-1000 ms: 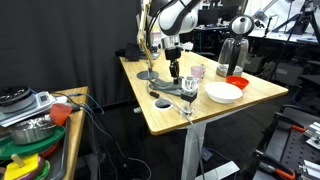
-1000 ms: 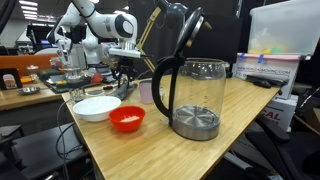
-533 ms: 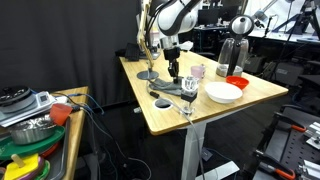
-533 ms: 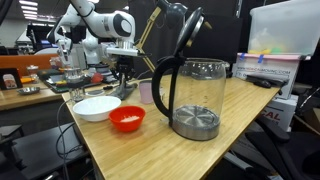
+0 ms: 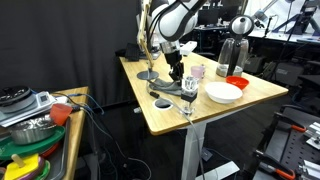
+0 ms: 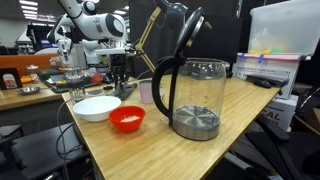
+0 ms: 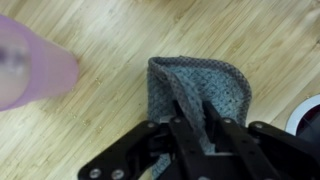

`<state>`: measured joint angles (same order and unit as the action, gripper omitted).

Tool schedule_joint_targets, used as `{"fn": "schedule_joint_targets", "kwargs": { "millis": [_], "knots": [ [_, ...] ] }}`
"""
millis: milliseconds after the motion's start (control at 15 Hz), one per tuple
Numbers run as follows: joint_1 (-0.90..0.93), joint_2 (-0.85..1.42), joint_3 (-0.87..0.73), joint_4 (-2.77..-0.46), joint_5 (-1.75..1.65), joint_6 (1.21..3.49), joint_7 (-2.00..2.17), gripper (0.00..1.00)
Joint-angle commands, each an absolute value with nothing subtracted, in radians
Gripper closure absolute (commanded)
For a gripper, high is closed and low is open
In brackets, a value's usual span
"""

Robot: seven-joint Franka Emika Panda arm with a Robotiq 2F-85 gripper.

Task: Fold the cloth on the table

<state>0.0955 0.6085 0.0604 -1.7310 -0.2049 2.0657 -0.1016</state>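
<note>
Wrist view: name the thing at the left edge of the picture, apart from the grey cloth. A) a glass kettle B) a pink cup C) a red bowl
B: the pink cup stands at the left edge, clear of the cloth.

— What hems you in?
— The pink cup (image 7: pixel 30 65) stands near on one side of my fingers (image 7: pixel 181 118), the table's cable hole near on the other. Bare table (image 7: pixel 225 25) lies open beyond the cloth (image 7: pixel 195 82)
</note>
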Motion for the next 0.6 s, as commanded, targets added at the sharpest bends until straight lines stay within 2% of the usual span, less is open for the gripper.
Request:
{"fn": "schedule_joint_targets", "kwargs": {
  "millis": [0,533],
  "knots": [
    [0.131,0.556,0.034,-1.79,-0.238,2.077,-0.012,0.79],
    [0.153,0.538,0.04,-1.829,-0.249,2.081,0.046,0.74]
  ]
}}
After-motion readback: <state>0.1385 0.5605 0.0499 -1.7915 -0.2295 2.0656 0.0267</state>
